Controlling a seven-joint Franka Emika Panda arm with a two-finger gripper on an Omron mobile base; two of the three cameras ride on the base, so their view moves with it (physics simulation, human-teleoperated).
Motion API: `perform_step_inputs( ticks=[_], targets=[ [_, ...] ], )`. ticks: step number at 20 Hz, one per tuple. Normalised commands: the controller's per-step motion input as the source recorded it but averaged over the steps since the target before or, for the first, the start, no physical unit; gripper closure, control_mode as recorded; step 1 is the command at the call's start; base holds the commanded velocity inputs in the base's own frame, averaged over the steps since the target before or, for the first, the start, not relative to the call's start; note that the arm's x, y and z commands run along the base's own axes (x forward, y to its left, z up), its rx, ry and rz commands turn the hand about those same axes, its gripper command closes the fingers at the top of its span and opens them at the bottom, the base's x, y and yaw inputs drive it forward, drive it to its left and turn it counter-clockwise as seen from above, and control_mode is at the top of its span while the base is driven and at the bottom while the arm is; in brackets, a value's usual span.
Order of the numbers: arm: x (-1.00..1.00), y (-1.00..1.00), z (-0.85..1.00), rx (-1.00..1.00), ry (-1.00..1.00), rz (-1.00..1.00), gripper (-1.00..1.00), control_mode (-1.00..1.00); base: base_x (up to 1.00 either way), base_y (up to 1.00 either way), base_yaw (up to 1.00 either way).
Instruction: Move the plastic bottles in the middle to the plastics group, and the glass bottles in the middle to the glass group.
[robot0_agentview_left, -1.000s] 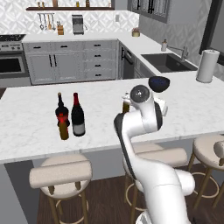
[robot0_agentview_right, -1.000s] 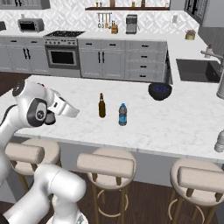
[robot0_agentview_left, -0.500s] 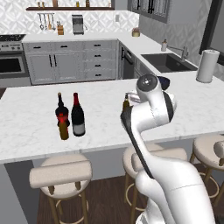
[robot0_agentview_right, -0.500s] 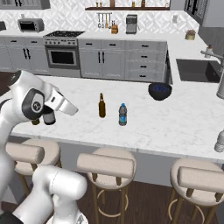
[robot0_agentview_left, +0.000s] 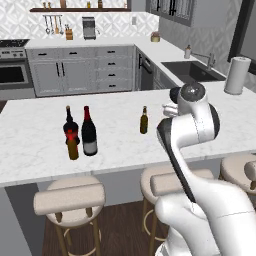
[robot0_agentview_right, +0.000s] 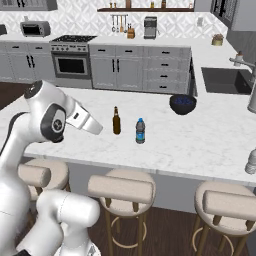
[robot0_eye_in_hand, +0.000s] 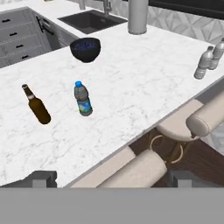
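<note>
Gripper (robot0_eye_in_hand: 109, 180) jaws wide apart and empty above white veined marble counter (robot0_eye_in_hand: 144, 78), slim olive-brown glass beer bottle (robot0_eye_in_hand: 36, 105), small see-through bluish plastic bottle (robot0_eye_in_hand: 82, 99), round dark glossy bowl (robot0_eye_in_hand: 85, 49)

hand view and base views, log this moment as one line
gripper: open, empty | beer bottle, plastic bottle: mid-counter, upright | wine bottle: beside glass group

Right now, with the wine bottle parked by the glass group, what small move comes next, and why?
Probably swing the hand toward the beer bottle and lower over its neck. It stands upright beside the small plastic bottle mid-counter, both unmoved, and the open fingers hold nothing, hanging off the counter's edge.
</note>
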Motion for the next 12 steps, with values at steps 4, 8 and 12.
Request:
perform_step_inputs(
  ticks=[4,8,12],
  targets=[
    [0.00,-0.46,0.11,0.10,0.17,0.19,-1.00,-1.00,0.00,0.00,0.00],
    [0.00,-0.41,0.08,0.13,0.23,0.25,-1.00,-1.00,0.00,0.00,0.00],
    [0.00,-0.36,0.03,0.07,0.03,0.28,-1.00,-1.00,0.00,0.00,0.00]
  ],
)
